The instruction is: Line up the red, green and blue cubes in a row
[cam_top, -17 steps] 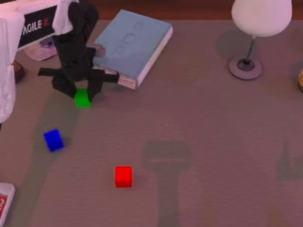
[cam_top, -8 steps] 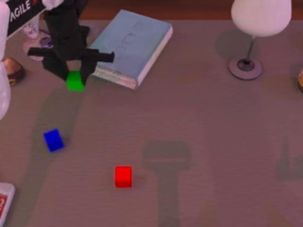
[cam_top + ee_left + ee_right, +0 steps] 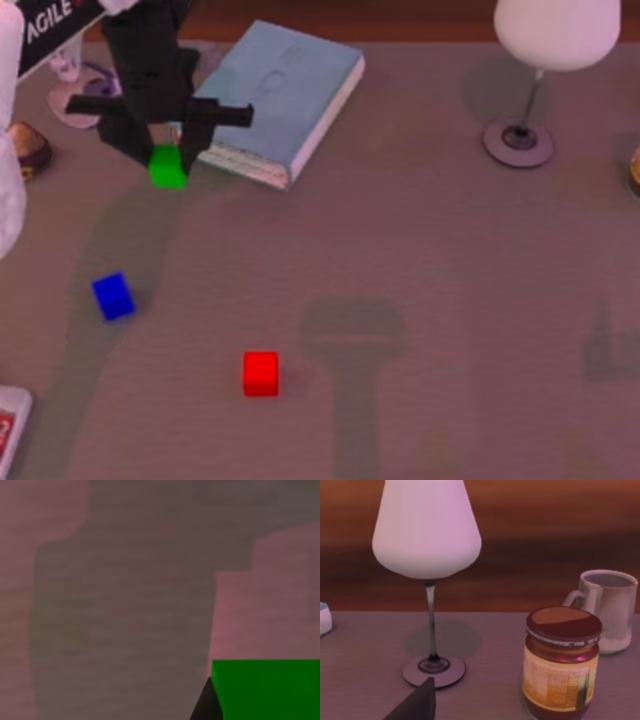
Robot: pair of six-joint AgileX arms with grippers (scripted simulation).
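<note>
My left gripper (image 3: 165, 160) is shut on the green cube (image 3: 167, 167) at the back left, next to the book's near corner. Its shadow lies on the table below and to the left of it, so it looks raised. In the left wrist view the green cube (image 3: 265, 690) sits beside one dark fingertip (image 3: 207, 705). The blue cube (image 3: 113, 296) lies on the table at the left. The red cube (image 3: 261, 372) lies nearer the front, right of the blue one. My right arm is out of the top view; one dark fingertip (image 3: 422, 702) shows in the right wrist view.
A pale-blue book (image 3: 290, 90) lies just right of the left gripper. A wine glass (image 3: 520, 140) stands at the back right, with a jar (image 3: 562, 660) and a mug (image 3: 607, 610) near it. A red-and-white object (image 3: 10, 425) sits at the front left corner.
My left gripper has carried the green cube up off the table and toward the back, then shifted slightly right. The blue and red cubes have not moved.
</note>
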